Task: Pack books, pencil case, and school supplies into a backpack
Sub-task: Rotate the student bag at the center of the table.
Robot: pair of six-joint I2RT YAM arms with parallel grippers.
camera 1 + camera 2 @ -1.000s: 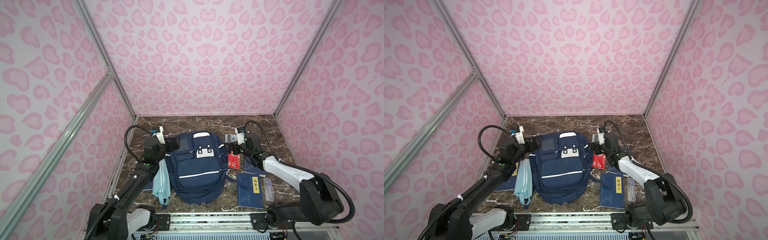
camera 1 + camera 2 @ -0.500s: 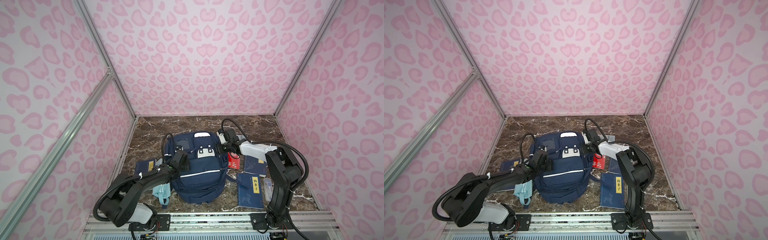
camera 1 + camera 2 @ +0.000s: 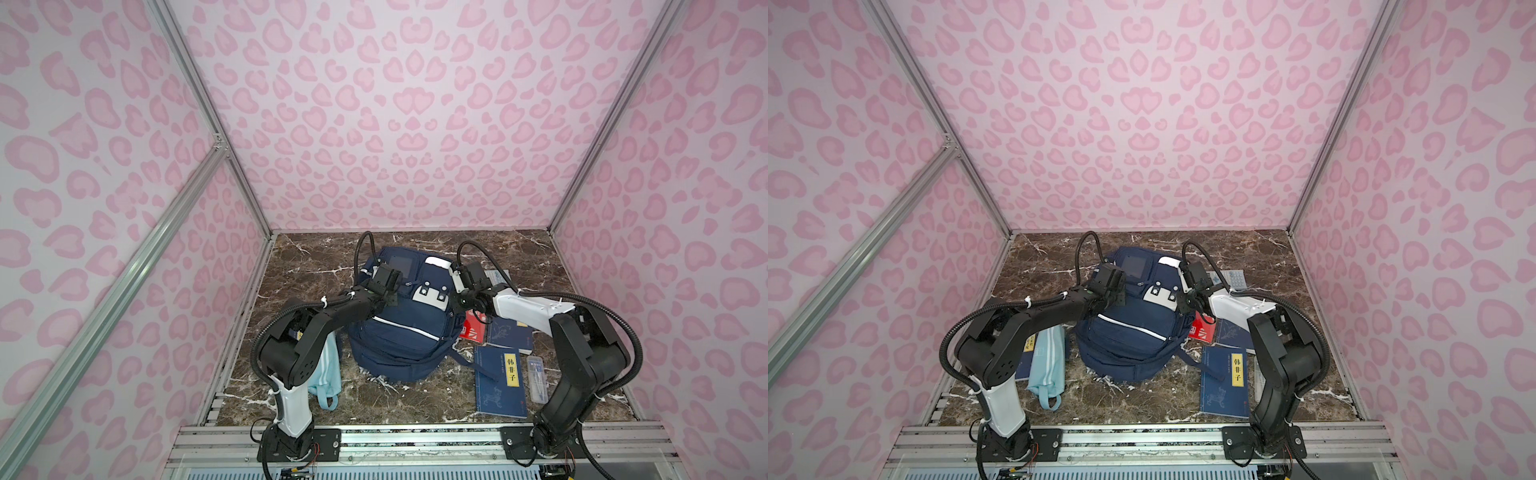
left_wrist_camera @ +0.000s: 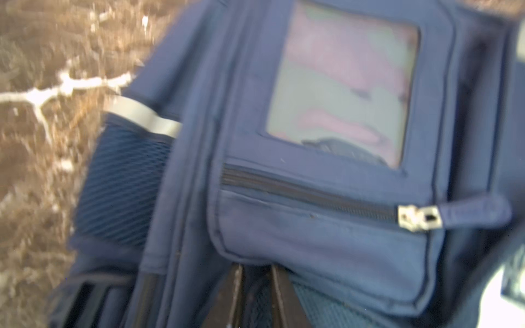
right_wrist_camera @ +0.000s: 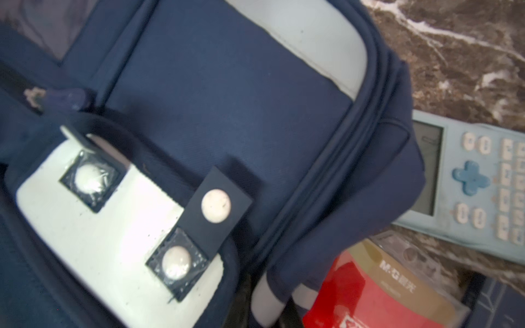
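Note:
The navy backpack (image 3: pixel 395 332) lies flat mid-table. My left gripper (image 3: pixel 384 300) sits on its left shoulder; the left wrist view shows the gripper (image 4: pixel 257 298) shut on mesh fabric beneath a zipped pocket. My right gripper (image 3: pixel 457 306) is at the right edge, and in the right wrist view this gripper (image 5: pixel 267 309) is shut on a fold with a pale stripe. Right of the backpack lie the calculator (image 3: pixel 498 276), the red pack (image 3: pixel 473 330), two books (image 3: pixel 500 382), and the clear ruler pack (image 3: pixel 537 378). On the left, the aqua pencil case (image 3: pixel 328 374) rests on another book (image 3: pixel 1023 368).
Pink patterned walls (image 3: pixel 395 124) close in the marble table (image 3: pixel 316 262) on three sides. An aluminium rail (image 3: pixel 415 440) with both arm bases runs along the front. Bare marble shows behind the backpack and at the front centre.
Both arms swung in from the backpack's outer sides onto its upper part. Both grippers went from wide open to closed on its fabric.

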